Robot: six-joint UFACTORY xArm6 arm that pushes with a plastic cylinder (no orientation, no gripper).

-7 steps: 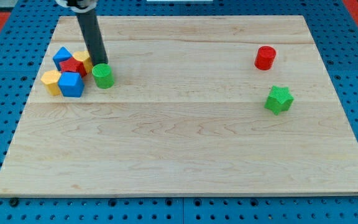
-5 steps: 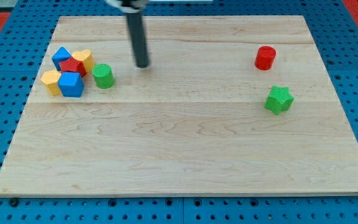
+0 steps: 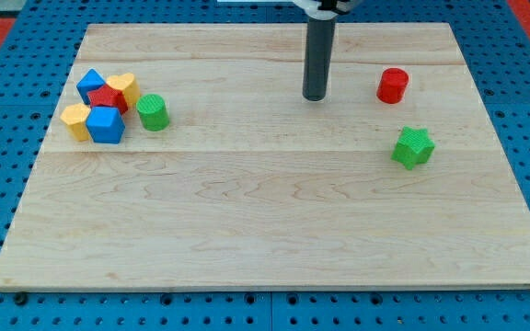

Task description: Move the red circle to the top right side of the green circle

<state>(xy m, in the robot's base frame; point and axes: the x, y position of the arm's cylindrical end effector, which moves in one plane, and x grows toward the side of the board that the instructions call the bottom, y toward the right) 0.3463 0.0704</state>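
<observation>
The red circle (image 3: 393, 85) stands near the view's upper right of the wooden board (image 3: 274, 230). The green circle (image 3: 153, 112) stands at the view's left, beside a cluster of blocks. My tip (image 3: 315, 97) rests on the board between them, a short way to the left of the red circle and far to the right of the green circle. It touches no block.
Left of the green circle is a tight cluster: a blue block (image 3: 90, 84), a red block (image 3: 109, 97), a yellow block (image 3: 125, 86), another yellow block (image 3: 76, 120) and a blue cube (image 3: 106, 124). A green star block (image 3: 413, 147) sits below the red circle.
My tip has moved from beside the green circle far to the right, toward the red circle. No block has moved.
</observation>
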